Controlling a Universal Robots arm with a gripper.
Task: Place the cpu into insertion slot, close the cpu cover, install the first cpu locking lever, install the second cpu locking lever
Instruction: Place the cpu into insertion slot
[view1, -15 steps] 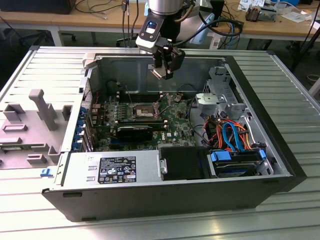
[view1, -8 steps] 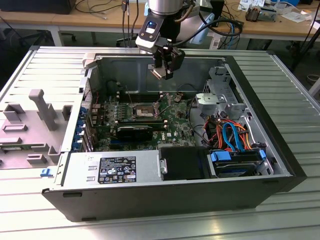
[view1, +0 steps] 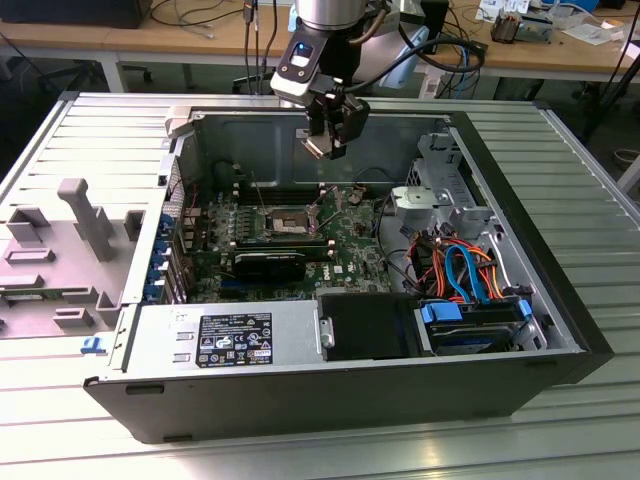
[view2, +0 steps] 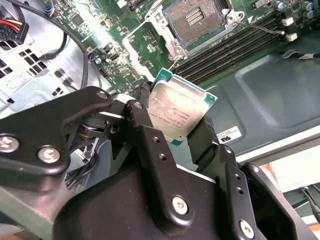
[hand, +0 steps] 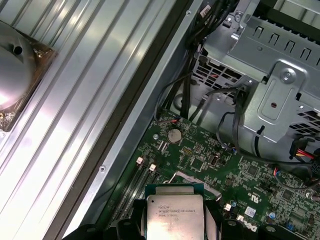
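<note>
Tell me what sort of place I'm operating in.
Likely an electronics lab or workshop: an open computer case lies on a ribbed metal table, cluttered workbenches with cables stand behind, and the tool holds the cpu.

Little print is clear enough to read. In both wrist views the cpu (hand: 174, 216) bears lines of small dark print on its silver lid. Beside the cpu, white lettering marks the motherboard (hand: 200, 165), and a white sticker (view2: 227, 134) sits on the case's metal wall. Well apart from the cpu, the power supply's black label (view1: 236, 338) holds tiny white text.
</note>
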